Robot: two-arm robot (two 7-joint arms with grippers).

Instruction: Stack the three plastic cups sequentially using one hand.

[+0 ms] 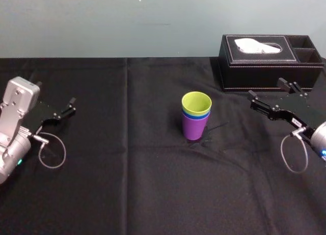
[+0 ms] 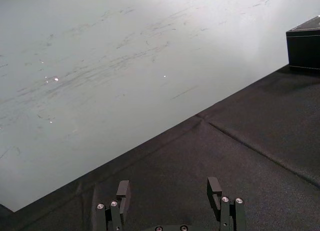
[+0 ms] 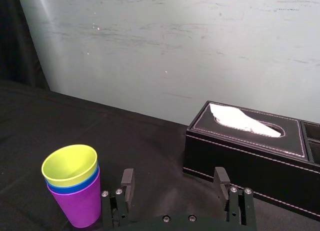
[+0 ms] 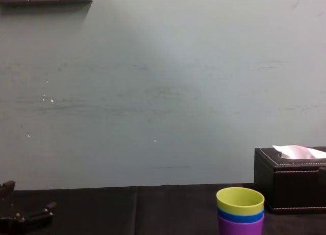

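The three plastic cups stand nested upright in one stack at the table's middle: the purple cup [image 1: 194,127] at the bottom, the blue cup [image 1: 196,114] in it, the yellow-green cup [image 1: 196,104] on top. The same stack appears as purple cup [image 3: 80,203], blue cup [image 3: 72,186] and yellow-green cup [image 3: 70,165], and as yellow-green cup [image 4: 240,200] in the chest view. My right gripper [image 1: 266,95] hovers open and empty to the right of the stack, apart from it, its fingers [image 3: 127,183] wide. Far left, my left gripper [image 1: 69,106] hovers open, holding nothing.
A black tissue box [image 1: 270,62] with a white tissue sits at the back right, just behind my right gripper. Black cloth [image 1: 132,184] covers the table, and a pale wall stands behind. Cable loops hang from both wrists.
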